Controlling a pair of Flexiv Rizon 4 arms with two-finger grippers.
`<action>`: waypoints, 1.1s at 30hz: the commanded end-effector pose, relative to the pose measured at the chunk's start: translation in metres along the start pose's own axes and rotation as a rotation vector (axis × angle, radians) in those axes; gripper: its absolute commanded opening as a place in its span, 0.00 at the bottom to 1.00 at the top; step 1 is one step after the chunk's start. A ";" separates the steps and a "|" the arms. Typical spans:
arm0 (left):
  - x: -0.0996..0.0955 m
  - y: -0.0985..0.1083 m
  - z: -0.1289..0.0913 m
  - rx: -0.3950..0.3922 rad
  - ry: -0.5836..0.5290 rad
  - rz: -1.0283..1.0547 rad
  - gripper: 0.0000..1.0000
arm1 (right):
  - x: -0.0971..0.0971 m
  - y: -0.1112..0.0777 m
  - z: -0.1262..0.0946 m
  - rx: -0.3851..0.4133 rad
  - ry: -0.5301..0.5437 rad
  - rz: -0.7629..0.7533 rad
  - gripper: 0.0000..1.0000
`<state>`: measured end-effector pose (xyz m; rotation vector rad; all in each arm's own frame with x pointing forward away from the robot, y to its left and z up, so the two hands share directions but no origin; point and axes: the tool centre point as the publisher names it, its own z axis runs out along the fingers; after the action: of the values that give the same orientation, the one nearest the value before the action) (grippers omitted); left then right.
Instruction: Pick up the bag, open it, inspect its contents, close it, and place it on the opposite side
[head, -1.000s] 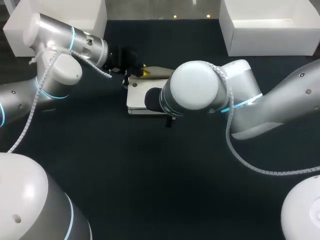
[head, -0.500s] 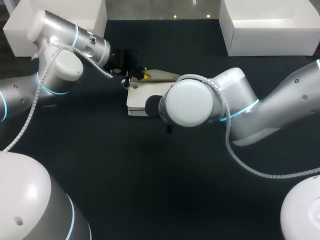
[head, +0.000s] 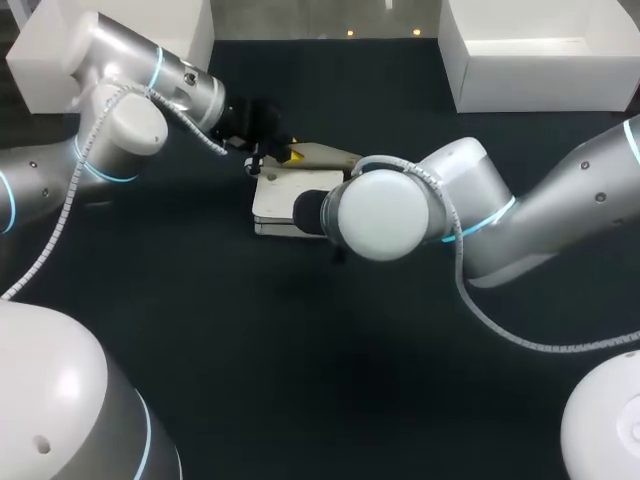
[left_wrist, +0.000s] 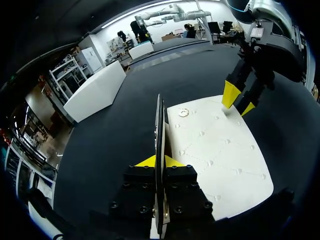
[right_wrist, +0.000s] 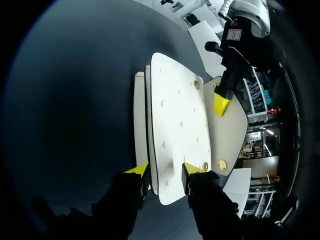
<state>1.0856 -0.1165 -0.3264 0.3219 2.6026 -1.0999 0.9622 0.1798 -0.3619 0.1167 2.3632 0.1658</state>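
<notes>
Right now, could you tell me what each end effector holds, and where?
The left end effector pinches the white bag's lifted flap; the right end effector grips the bag's body by its edge.

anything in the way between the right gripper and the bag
Nothing visible does. The right gripper sits right at one end of the bag. The left gripper pinches the raised flap at the bag's other side, clear of it.

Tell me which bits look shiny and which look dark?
Head view: light glares off the right arm's round white joint; the table looks dark. Left wrist view: the bag is brightly lit. Right wrist view: table beside the bag is shadowy.
</notes>
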 end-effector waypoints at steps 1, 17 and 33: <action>-0.003 0.001 0.002 0.002 0.011 0.000 0.00 | -0.001 -0.002 0.003 -0.001 -0.006 -0.006 0.36; -0.001 0.003 0.004 0.006 0.027 -0.007 0.00 | -0.003 -0.002 0.009 0.013 -0.009 -0.023 0.29; 0.008 0.001 0.000 0.026 0.031 0.027 0.00 | -0.009 -0.001 0.012 0.015 -0.013 -0.013 0.00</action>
<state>1.0807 -0.1165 -0.3292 0.3776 2.6187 -1.1153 0.9760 0.1777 -0.3641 0.1064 2.3529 0.1427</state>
